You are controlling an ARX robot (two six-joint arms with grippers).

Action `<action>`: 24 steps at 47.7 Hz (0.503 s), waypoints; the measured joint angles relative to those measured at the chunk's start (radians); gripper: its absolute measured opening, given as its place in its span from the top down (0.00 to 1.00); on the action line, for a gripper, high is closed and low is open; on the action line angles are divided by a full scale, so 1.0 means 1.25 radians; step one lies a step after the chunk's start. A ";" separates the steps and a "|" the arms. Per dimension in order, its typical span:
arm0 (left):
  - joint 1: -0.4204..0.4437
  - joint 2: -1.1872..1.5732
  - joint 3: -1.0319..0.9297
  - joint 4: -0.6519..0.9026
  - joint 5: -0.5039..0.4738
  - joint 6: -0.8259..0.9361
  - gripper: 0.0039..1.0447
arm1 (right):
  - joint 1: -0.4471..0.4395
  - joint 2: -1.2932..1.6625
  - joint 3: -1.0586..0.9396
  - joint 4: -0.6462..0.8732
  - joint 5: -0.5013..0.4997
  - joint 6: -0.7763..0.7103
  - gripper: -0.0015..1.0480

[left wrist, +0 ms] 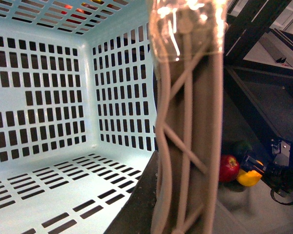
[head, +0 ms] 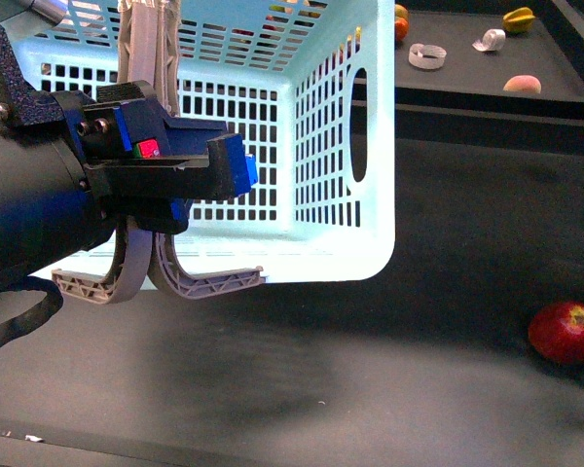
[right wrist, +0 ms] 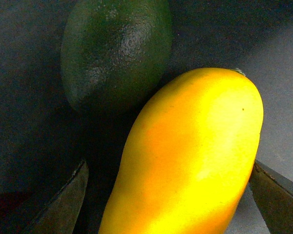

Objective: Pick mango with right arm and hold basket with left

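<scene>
- In my front view, the light turquoise basket [head: 341, 146] filled the upper middle. Its open top faced the camera, and the dark counter [head: 370, 389] spread out in front of it.
- The left hand [head: 154, 274] was at the basket's near rim, and its bulky black body hid the basket's left side. Two curved, ribbed grey-beige fingers [head: 209, 282] swept outward just below that rim.
- I could not tell whether that hand was clamped on any part of the basket or only resting against it. In the left wrist view, a ribbed grey-brown bar crossed close to the lens, with the basket's slotted floor and walls behind it.
- The mango [left wrist: 249, 178], smooth and yellow-orange, was outside the basket, beyond its corner wall. It was right against a red apple [head: 565, 332].
- The right hand [right wrist: 168, 197] was parted around the mango, with one dark finger on each side. One finger met the skin, while the other stood off with a gap, so the hand had not closed on the fruit.
- A dark green fruit [right wrist: 115, 53] lay just beside the mango.
- The apple sat on the counter, well apart from the basket's near right corner.
</scene>
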 joint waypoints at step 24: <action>0.000 0.000 0.000 0.000 0.000 0.000 0.95 | -0.004 0.031 0.014 -0.011 0.000 -0.036 0.29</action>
